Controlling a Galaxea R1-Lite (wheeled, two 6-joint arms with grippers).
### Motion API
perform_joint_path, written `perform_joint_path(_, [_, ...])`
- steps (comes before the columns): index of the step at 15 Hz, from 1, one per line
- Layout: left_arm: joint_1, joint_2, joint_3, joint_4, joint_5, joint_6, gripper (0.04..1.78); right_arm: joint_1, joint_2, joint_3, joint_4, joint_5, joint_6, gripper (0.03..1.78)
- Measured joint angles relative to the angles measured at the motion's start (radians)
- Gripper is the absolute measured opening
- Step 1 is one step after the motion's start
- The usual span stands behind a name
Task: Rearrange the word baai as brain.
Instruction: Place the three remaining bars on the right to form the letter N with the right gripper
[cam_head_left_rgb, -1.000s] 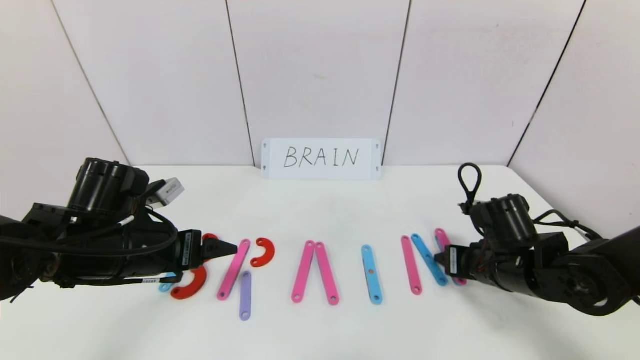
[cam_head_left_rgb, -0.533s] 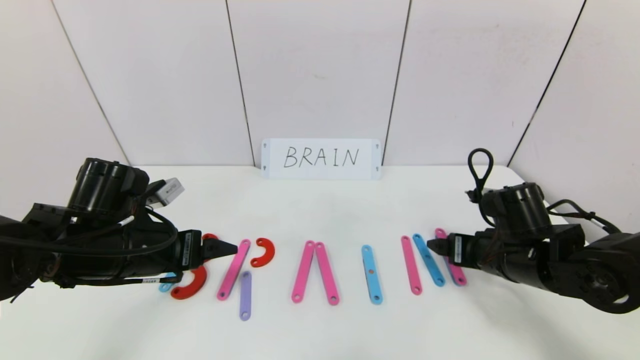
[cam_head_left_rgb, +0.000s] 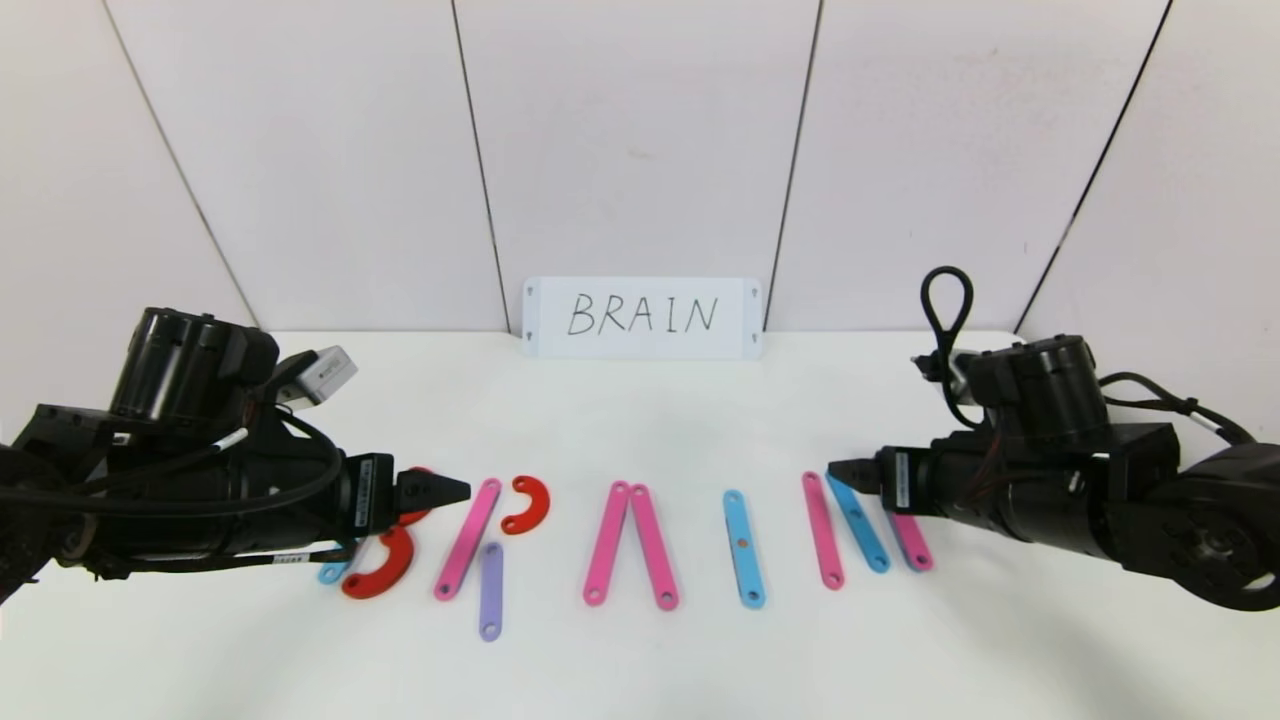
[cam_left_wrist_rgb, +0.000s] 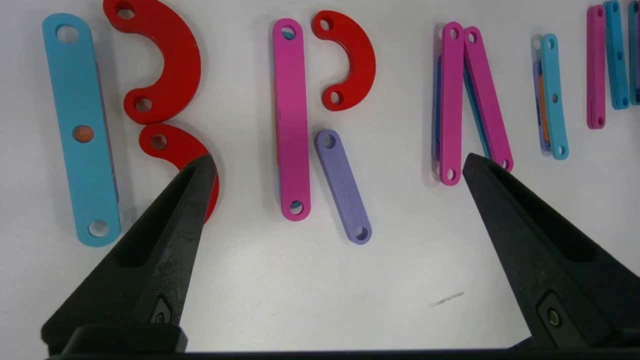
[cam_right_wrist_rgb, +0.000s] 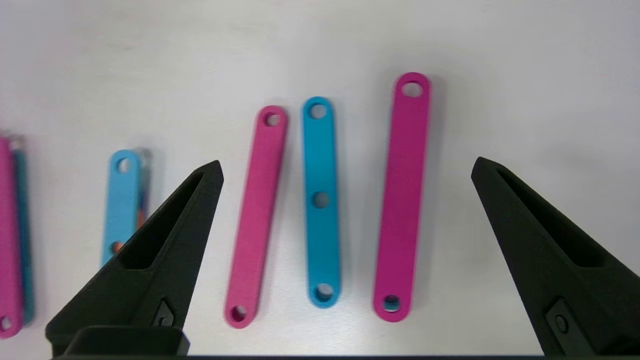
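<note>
Our right gripper (cam_head_left_rgb: 838, 469) and left gripper (cam_head_left_rgb: 458, 490) hang spread wide, empty, over the white table (cam_head_left_rgb: 640, 660) bearing the word (cam_head_left_rgb: 640, 535).

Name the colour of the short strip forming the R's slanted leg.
Purple short strip; the left wrist view shows it best.

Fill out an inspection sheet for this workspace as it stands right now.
Surface: white table, faint scuff mark.
Job's things: word of flat pieces in a row; red arcs, pink strips, light-blue strips, purple strip; all lying flat, none held.
Clutter: nothing seen.
Grippers: left gripper open over the first letters; right gripper open over the last letter.
Cables: black loop on the right arm.
Surroundings: white card reading BRAIN against the panelled wall.
</note>
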Motion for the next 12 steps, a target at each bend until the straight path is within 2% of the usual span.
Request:
perform_joint_path(3, [0.001, -0.001, 0.001, -0.001, 0.002, -0.001, 1.73, 0.035, 0.027, -0.048, 0.011, 0.005, -0.031, 1.74])
perform_joint_path(7, [0.001, 0.0, 0.001, -0.001, 0.003, -0.001, 1.73, 0.09, 0.072, -0.13, 0.118, 0.006, -0.027, 1.74])
perform_joint_path(12, [0.001, 0.0, 0.001, -0.001, 0.003, -0.001, 1.73, 0.111, 0.116, -0.162, 0.116, 0.009, -0.023, 1.74])
